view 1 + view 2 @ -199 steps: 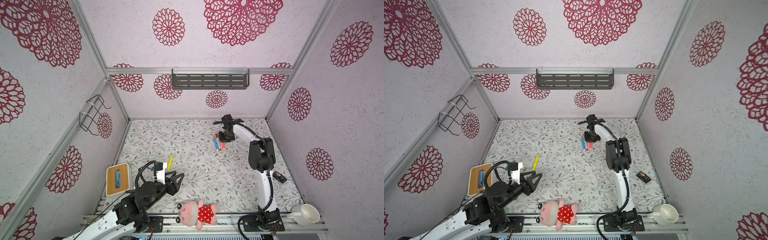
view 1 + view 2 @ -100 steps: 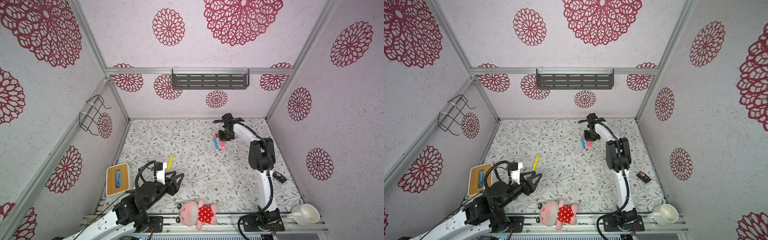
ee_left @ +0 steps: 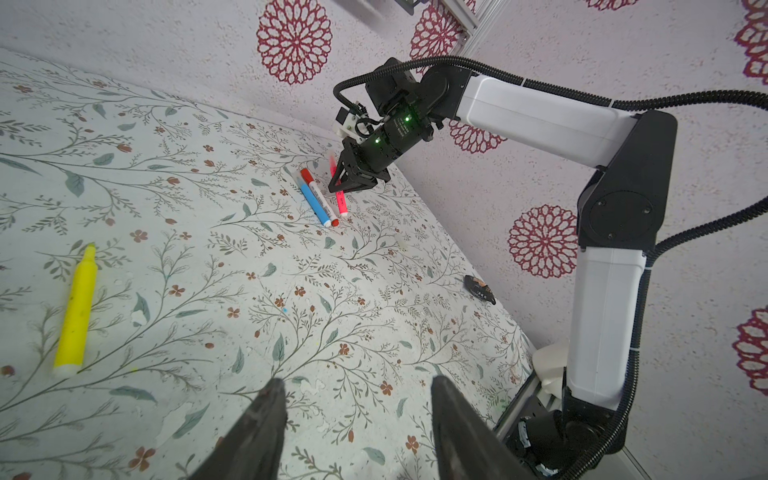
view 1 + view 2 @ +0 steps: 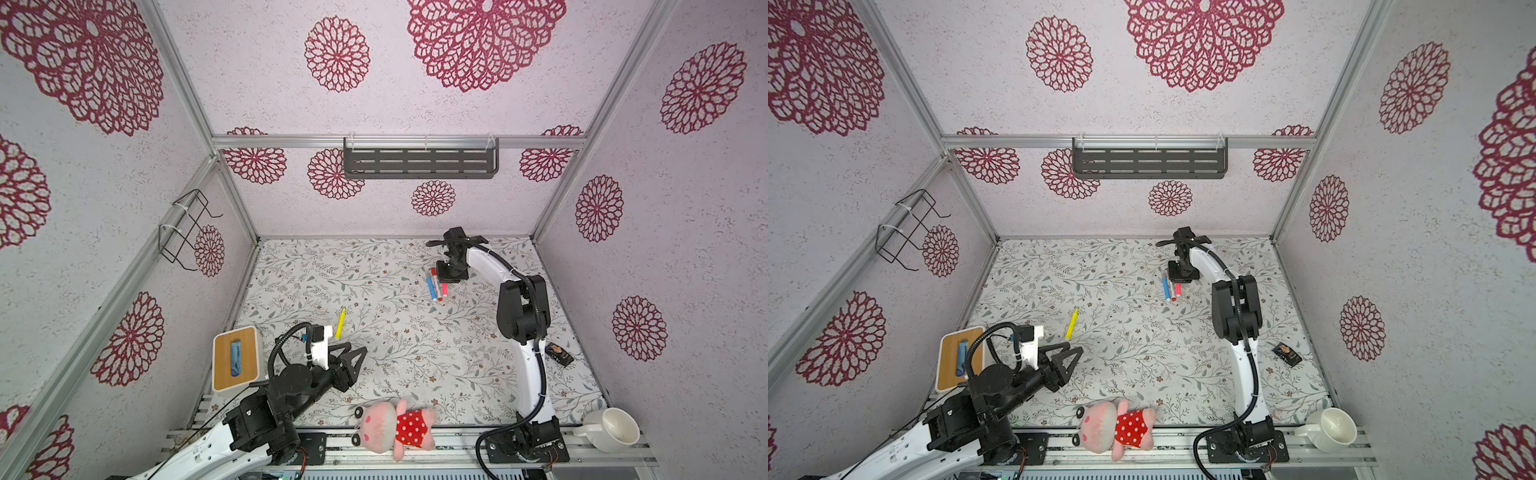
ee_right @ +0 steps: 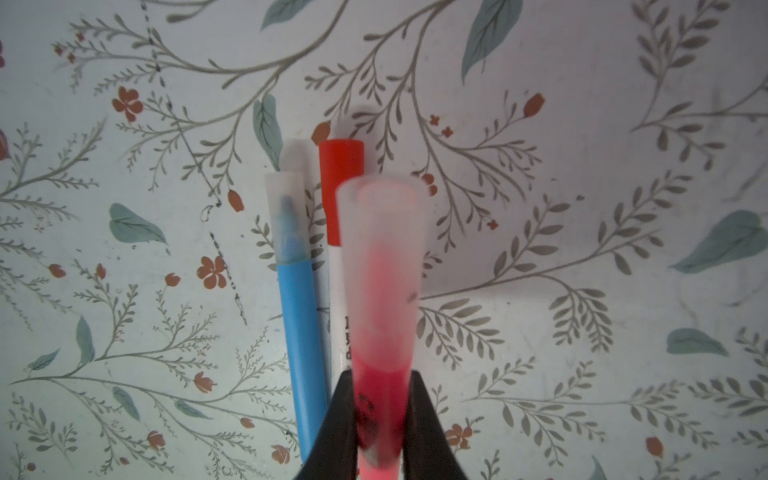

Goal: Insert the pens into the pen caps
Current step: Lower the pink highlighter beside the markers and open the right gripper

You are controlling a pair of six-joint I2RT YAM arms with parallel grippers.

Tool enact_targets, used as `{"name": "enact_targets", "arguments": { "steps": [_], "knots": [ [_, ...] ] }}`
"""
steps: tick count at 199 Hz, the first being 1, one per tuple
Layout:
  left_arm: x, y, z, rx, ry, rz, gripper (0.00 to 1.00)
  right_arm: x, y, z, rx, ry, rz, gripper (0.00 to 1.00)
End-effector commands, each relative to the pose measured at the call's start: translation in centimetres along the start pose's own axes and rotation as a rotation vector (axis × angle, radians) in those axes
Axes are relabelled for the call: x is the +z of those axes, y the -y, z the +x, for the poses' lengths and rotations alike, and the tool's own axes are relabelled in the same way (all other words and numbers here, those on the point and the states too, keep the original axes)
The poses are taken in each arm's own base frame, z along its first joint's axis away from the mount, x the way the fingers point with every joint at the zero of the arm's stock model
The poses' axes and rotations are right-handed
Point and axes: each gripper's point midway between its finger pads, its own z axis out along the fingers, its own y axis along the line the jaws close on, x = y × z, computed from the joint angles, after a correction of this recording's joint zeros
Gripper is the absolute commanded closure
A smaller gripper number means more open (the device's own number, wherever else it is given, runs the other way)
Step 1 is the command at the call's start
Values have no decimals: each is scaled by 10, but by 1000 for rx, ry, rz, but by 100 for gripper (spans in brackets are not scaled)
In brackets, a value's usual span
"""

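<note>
A: What is the right tool (image 5: 381,388) doing?
B: Its two jaws are pressed tight on the pink pen (image 5: 382,365). They pinch the coloured part, so the end with the clear cap (image 5: 382,216) sticks out free.
A: Where is that pen?
B: At the back of the worktop (image 3: 374,291), just beside the blue pen (image 5: 297,332) and the white pen (image 5: 337,291) with its red cap (image 5: 340,183). Those two lie flat, side by side. I cannot tell if the pink one touches the worktop.
A: How does the right arm (image 4: 521,307) stand?
B: It reaches far back, elbow up high. Its wrist bends down, so the tool points at the worktop.
A: And the left tool (image 3: 357,386)?
B: Spread apart, with nothing in it. I think it is waiting, wide enough for a pen to fit.
A: Which pen?
B: Maybe the yellow pen (image 3: 77,307), lying alone near it. The left arm (image 4: 291,386) is folded low at the front, pointing across the worktop.
</note>
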Motion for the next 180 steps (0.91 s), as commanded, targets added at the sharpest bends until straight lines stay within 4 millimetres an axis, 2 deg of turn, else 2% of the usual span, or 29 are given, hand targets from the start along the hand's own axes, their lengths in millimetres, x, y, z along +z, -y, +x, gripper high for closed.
{"name": "enact_targets", "arguments": {
  "steps": [1, 72, 115, 180],
  "knots": [
    [-2, -3, 0, -9, 5, -11, 42, -5, 2, -9, 26, 18, -10, 89],
    [-3, -2, -1, -12, 9, -11, 41, -4, 1, -15, 30, 27, -9, 83],
    [-4, -2, -2, -12, 10, -12, 41, -3, 2, -14, 35, 21, -1, 63],
    [-5, -2, -3, -15, 15, -7, 41, -13, 2, -15, 37, 36, -3, 63]
  ]
}}
